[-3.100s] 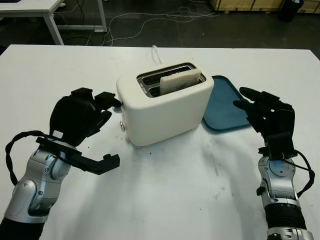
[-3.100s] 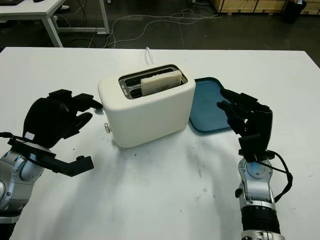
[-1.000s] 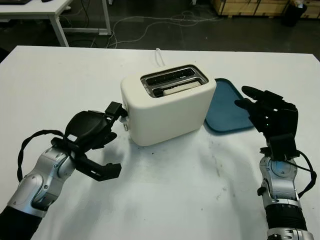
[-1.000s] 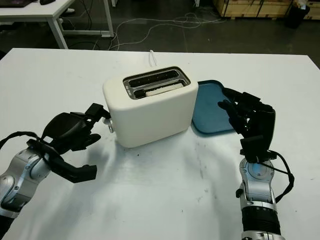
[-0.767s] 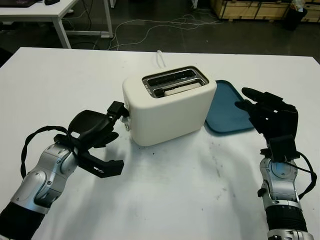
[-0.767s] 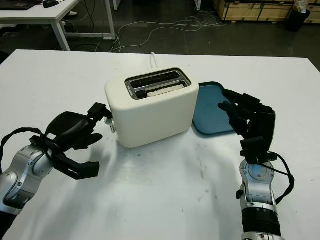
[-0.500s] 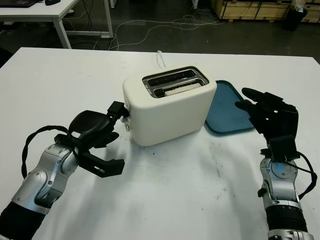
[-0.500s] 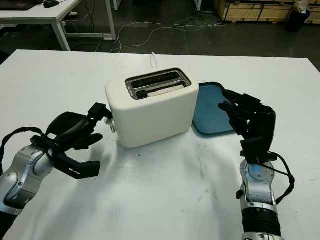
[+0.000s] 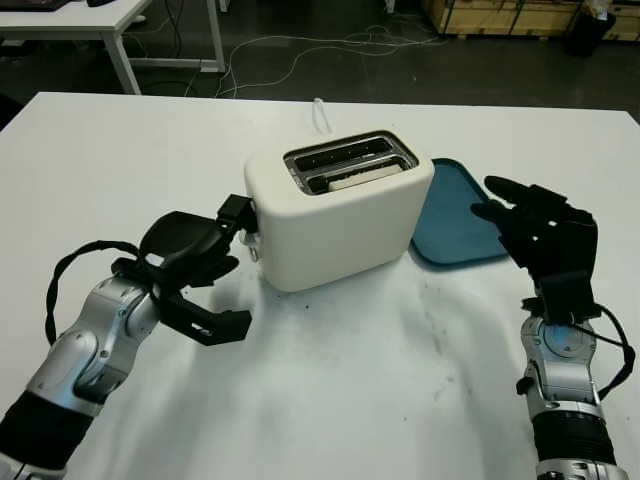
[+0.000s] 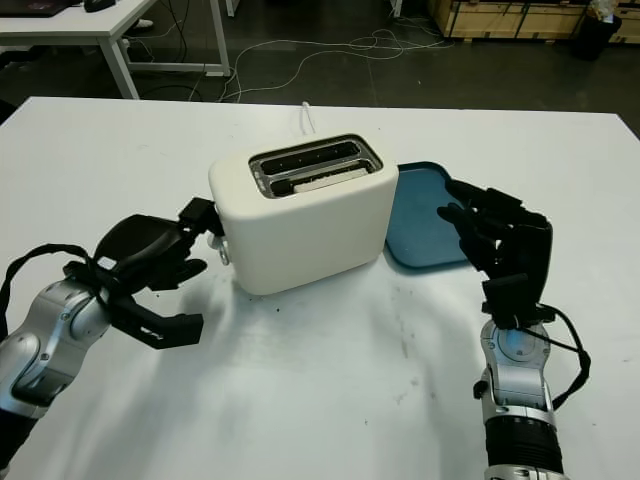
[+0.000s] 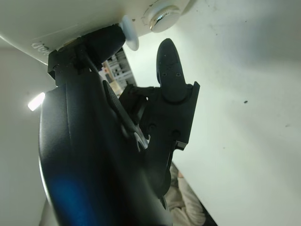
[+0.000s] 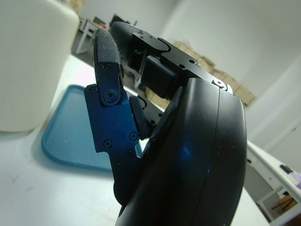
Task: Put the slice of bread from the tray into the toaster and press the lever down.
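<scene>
The toaster (image 9: pixel 340 215) is seen on the tabletop (image 9: pixel 350 380) beside the tray (image 9: pixel 455 215), with the bread (image 9: pixel 362 179) sunk in its near slot. The left hand (image 9: pixel 195 255) is pressed to the lever (image 9: pixel 236 211), nothing grasped; a slipped finger could shove the toaster sideways. The right hand (image 9: pixel 540 240) is held open by the tray.

We see just the top edge of the bread (image 9: pixel 362 181) down in the toaster (image 9: pixel 340 222); the rest is hidden by the walls. The toaster covers the near-left side of the tray (image 9: pixel 455 215). The left hand (image 9: pixel 195 250) partly blocks the lever, but we can tell that a finger touches it and that it is pushed down.
</scene>
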Motion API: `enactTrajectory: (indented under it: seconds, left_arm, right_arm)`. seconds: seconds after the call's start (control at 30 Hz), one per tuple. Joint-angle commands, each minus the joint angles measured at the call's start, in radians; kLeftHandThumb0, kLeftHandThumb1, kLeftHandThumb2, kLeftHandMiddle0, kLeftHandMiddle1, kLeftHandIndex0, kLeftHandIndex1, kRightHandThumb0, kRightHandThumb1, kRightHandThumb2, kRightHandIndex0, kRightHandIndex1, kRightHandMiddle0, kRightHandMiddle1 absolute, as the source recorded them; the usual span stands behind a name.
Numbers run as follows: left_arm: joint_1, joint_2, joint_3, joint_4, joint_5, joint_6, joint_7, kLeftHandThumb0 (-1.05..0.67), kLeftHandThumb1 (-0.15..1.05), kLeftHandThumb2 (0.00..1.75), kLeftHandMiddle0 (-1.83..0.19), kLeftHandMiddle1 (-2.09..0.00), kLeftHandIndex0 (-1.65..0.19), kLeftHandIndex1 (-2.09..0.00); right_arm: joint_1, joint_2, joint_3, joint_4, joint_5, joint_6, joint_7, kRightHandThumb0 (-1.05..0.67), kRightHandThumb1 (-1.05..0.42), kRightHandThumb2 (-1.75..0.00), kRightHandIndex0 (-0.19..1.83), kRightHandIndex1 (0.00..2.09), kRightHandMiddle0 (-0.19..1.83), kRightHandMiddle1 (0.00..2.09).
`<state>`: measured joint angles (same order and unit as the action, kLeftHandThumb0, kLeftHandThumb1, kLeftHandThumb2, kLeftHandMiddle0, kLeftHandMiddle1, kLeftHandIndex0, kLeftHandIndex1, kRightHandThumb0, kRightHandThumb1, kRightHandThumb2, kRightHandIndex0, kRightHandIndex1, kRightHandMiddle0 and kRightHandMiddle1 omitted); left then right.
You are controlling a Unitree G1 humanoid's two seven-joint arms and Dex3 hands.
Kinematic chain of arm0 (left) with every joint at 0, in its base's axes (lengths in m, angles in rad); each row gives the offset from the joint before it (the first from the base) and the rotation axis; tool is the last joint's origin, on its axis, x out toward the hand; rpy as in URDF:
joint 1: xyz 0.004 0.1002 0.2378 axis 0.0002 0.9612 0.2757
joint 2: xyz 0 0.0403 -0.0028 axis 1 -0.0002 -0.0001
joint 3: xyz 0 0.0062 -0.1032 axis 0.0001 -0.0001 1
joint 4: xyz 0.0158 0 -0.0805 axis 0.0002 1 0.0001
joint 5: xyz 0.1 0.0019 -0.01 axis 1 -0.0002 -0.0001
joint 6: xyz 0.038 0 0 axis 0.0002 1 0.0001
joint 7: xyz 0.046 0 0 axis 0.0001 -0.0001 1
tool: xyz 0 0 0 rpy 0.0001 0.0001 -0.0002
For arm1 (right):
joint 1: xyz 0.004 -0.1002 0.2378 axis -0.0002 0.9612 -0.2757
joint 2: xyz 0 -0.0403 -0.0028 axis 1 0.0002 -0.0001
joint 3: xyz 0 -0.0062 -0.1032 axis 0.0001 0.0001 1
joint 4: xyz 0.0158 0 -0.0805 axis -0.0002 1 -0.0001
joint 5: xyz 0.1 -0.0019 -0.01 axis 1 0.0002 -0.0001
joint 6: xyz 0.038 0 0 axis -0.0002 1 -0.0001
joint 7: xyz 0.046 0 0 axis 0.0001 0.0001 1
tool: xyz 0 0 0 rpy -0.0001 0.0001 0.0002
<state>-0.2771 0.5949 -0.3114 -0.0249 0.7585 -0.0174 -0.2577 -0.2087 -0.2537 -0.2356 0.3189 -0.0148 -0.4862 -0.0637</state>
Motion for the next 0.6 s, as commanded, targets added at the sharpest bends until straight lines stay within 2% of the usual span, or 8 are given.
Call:
enactTrajectory:
  seconds: [0.0, 0.07, 0.1, 0.2, 0.4, 0.57]
  left_arm:
    - [0.061, -0.072, -0.185, 0.174, 0.04, 0.004, -0.142, -0.32, 0.92, 0.47, -0.85, -0.5, -0.72, -0.41]
    - [0.063, -0.064, -0.212, 0.201, 0.057, -0.035, -0.126, -0.32, 0.92, 0.51, -0.94, -0.42, -0.81, -0.32]
    - [0.071, -0.071, -0.205, 0.2, 0.042, -0.024, -0.124, -0.31, 0.92, 0.53, -0.95, -0.41, -0.83, -0.3]
    - [0.074, -0.087, -0.191, 0.186, 0.02, 0.02, -0.15, -0.31, 0.92, 0.54, -0.93, -0.39, -0.8, -0.26]
    - [0.069, -0.076, -0.199, 0.171, 0.023, 0.033, -0.174, -0.32, 0.92, 0.61, -0.9, -0.37, -0.78, -0.22]
    - [0.077, -0.08, -0.189, 0.163, 0.001, 0.038, -0.164, -0.32, 0.92, 0.58, -0.89, -0.35, -0.79, -0.2]
  right_arm:
    - [0.009, -0.008, -0.012, -0.019, 0.007, 0.007, -0.001, -0.54, -0.92, -0.19, 1.18, 0.16, 1.11, 0.0]
    - [0.01, -0.013, -0.014, -0.026, 0.004, 0.015, -0.001, -0.55, -0.92, -0.19, 1.18, 0.16, 1.12, 0.0]
    - [0.01, -0.016, -0.015, -0.025, 0.002, 0.015, -0.001, -0.55, -0.92, -0.19, 1.17, 0.16, 1.11, 0.0]
    - [0.009, -0.018, -0.014, -0.023, -0.001, 0.014, -0.002, -0.54, -0.92, -0.19, 1.16, 0.16, 1.11, 0.0]
    - [0.009, -0.016, -0.013, -0.022, -0.002, 0.016, -0.003, -0.53, -0.92, -0.19, 1.17, 0.16, 1.11, 0.0]
    - [0.007, -0.016, -0.014, -0.019, -0.001, 0.013, -0.002, -0.54, -0.92, -0.19, 1.17, 0.15, 1.1, 0.0]
